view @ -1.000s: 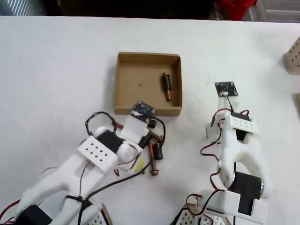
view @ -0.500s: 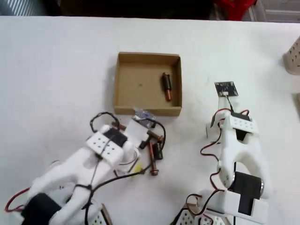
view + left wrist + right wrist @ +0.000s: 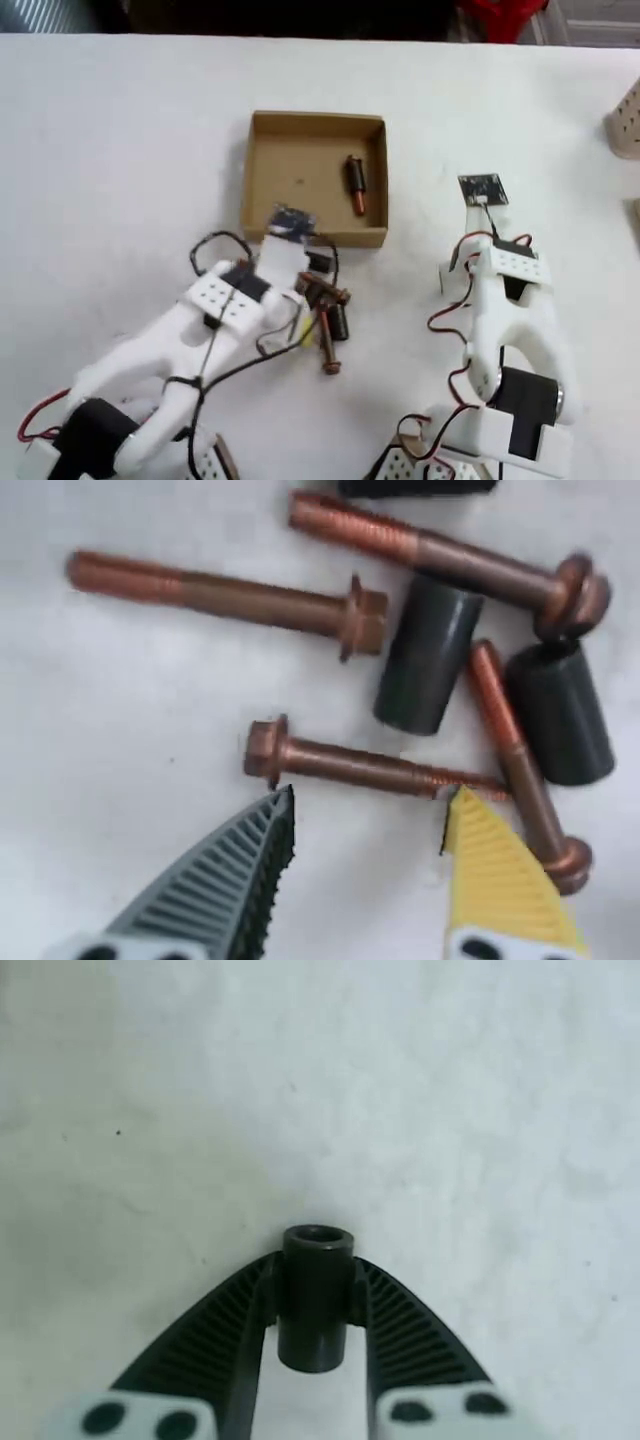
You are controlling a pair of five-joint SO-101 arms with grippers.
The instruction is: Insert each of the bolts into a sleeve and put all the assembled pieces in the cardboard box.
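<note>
Ribbed right gripper (image 3: 316, 1266) clamps a smooth, black, tubular sleeve (image 3: 316, 1310)

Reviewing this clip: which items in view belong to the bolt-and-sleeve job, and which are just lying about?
Job: loose bolts; loose sleeves; sleeve held in the right end effector; cardboard box; assembled piece inside it; left end effector, open at the bolts.
Lying about: beige perforated object, far right; red object, far back.
</note>
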